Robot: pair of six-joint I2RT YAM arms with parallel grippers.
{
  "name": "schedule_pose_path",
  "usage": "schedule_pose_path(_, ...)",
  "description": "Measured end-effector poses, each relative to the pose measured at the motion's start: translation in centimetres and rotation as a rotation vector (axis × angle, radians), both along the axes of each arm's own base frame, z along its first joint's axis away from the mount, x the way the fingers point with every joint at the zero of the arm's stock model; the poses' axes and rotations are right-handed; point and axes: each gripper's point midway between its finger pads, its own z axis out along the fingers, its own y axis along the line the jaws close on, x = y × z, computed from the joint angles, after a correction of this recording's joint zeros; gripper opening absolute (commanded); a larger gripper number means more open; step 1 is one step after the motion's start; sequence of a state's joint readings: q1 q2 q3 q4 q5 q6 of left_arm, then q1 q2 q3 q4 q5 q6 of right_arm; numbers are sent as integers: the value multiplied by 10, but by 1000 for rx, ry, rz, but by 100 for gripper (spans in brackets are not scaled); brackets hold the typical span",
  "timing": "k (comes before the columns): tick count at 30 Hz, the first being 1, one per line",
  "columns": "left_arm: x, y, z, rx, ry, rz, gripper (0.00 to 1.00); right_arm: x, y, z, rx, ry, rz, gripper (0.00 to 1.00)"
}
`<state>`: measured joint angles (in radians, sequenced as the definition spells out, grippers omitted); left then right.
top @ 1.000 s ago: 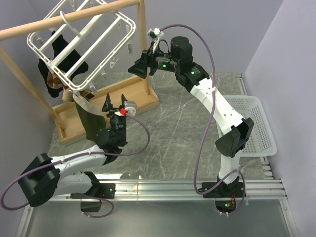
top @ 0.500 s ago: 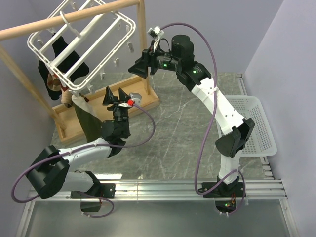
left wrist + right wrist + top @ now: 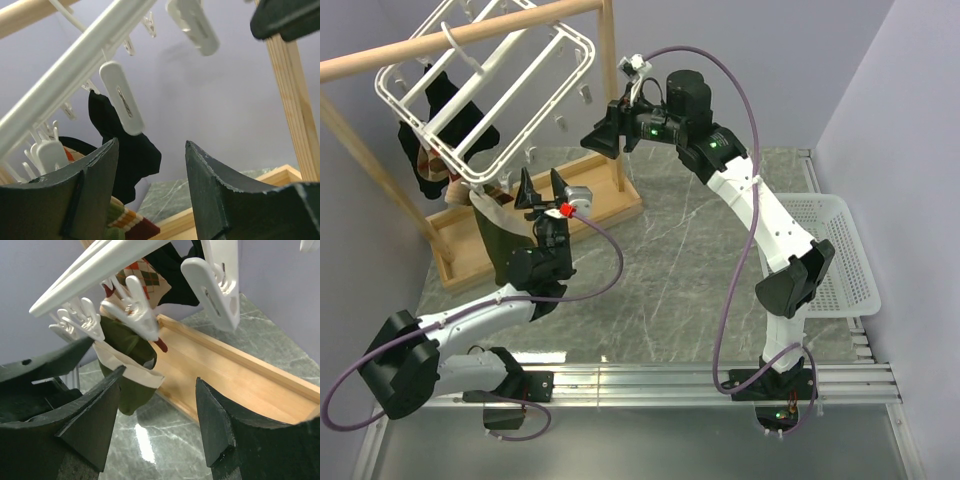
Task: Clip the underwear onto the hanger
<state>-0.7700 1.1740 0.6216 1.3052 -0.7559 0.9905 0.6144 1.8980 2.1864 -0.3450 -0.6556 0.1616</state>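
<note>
A grey-green marble table (image 3: pixel 670 270) sits between lilac walls, and a wooden rail stand (image 3: pixel 360 60) carries the tilted white hanger (image 3: pixel 535 120). The underwear (image 3: pixel 498 248) hangs at the hanger's low corner — which clip grips it is hard to make out. The left gripper (image 3: pixel 542 185), fingers spread and empty, points up just beside the underwear. The right gripper (image 3: pixel 600 135), likewise spread and empty, hovers near the frame's right edge.

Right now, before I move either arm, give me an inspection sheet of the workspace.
Surface: green marble table, glossy.
Job's things: underwear apparently hangs clipped under the hanger; hanger tilted on the wooden rail stand.
Clutter: black garment on the hanger; white mesh basket at right.
Pincers: left pincer open, empty, beneath a clip; right pincer open, empty.
Cables: purple cables loop free.
Surroundings: plain walls; nothing else seen.
</note>
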Motion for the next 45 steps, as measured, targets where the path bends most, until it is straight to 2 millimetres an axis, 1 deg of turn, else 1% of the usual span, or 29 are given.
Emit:
schedule_pose_path(5,-1,0,11,-11,-23,-4,61,1,0,-2,-7,2,0,69)
schedule_pose_path(9,0,3,22,-24,-46,1,60,-1,0,2,-3,-10,9,69)
schedule_pose_path(16,11,13,29,-40,-56,42,56,-6,3,9,14,-34,46,69)
schedule_pose_path(21,14,15,28,-43,-57,46,47,-2,6,12,25,-50,52,69)
schedule_pose_path(24,14,15,28,-49,-59,43,39,-2,7,11,25,-50,55,69)
schedule_pose_path(25,14,14,28,-52,-60,41,34,-2,7,11,26,-51,55,69)
schedule_pose_path(30,15,14,28,-59,-62,34,25,-1,10,13,34,-61,66,69)
schedule_pose_path(35,13,14,30,-65,-71,26,13,0,11,13,36,-64,70,69)
schedule_pose_path(40,6,19,34,-97,-91,7,5,-1,12,16,47,-63,75,69)
schedule_pose_path(45,-13,32,46,-188,-147,-34,4,-5,18,22,77,-63,110,67)
